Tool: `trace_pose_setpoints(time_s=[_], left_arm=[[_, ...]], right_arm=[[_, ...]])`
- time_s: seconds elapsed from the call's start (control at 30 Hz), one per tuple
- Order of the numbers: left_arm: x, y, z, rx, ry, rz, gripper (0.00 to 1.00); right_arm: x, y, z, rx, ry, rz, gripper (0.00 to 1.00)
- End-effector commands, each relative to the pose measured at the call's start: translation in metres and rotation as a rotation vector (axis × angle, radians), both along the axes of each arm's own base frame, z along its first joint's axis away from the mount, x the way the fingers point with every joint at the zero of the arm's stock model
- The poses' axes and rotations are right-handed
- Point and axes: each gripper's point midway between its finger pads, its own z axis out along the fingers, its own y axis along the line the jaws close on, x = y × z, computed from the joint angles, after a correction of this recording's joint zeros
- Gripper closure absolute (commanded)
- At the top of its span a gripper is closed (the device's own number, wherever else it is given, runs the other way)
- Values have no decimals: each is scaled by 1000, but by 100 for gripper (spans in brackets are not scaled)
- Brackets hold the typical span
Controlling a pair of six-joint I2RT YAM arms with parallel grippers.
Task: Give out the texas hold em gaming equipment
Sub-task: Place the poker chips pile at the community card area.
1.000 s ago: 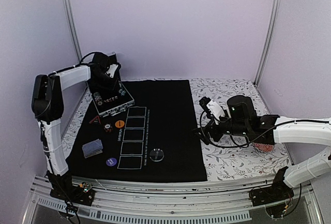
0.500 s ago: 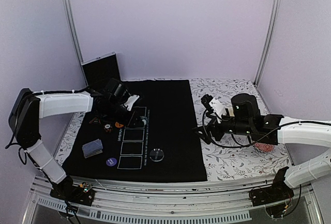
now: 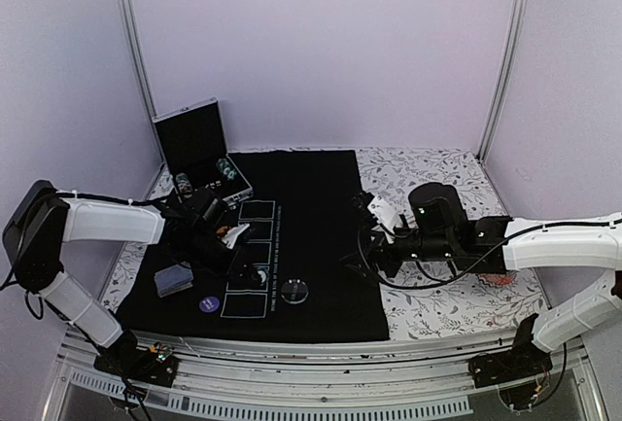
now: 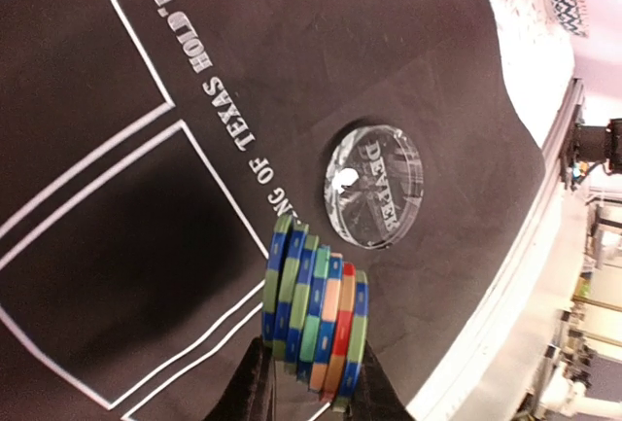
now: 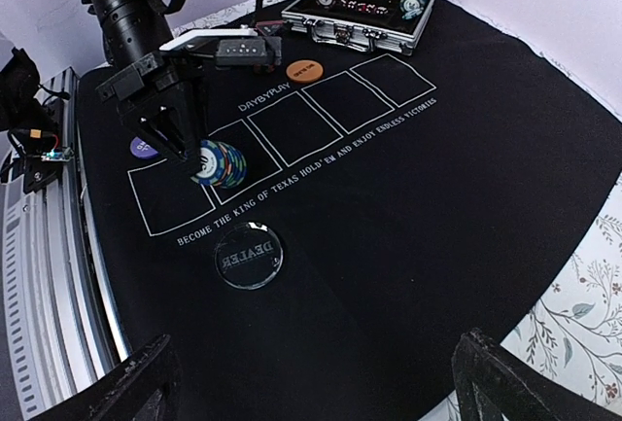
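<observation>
- Left claw (image 4: 313,390) is clamped on a chip stack (image 4: 316,314), roughly seven striped chips held on edge like a short roll, with one finger on each outer face
- The stack hangs low over the near card boxes printed on the black mat (image 3: 321,197), just beside the clear dealer disc (image 4: 374,186); can't tell if it touches the cloth
- Right claw (image 5: 321,382) is spread wide with nothing in it, over the mat's right side, well apart from the stack
- Handling, my read: chips are stiff and light, with smooth faces, and only end pressure holds the middle ones
- They're already staggered in the left wrist view, so a jolt or a slack pinch could drop the middle chips
- The end-face grip looks right; I'd tip the stack flat onto the mat before letting go, since on edge the chips will roll
- More chips sit in the open case (image 5: 369,13) at the far left of the desk (image 3: 437,304); the card deck (image 3: 174,278) lies near the left edge of the mat
</observation>
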Motion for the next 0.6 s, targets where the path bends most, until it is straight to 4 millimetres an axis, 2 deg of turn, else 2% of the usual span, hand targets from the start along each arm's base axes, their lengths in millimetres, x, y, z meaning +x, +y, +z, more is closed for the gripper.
trace_pose_setpoints(time_s=[0.0,0.2,0.4,0.57], left_arm=[[-9,-14,-2,-68,59,-31,100],[-4,-9,-16,-26,91,-20,100],[5,-3,-26,-36,142,7,100],[11,5,-32,-19,152,33,94]], right_arm=[[-7,25,8,30,6,60,1],[-11,51,2,8,-1,123,1],[-15,67,-6,-4,21,170,1],[-16,79,-7,19,18,202,1]])
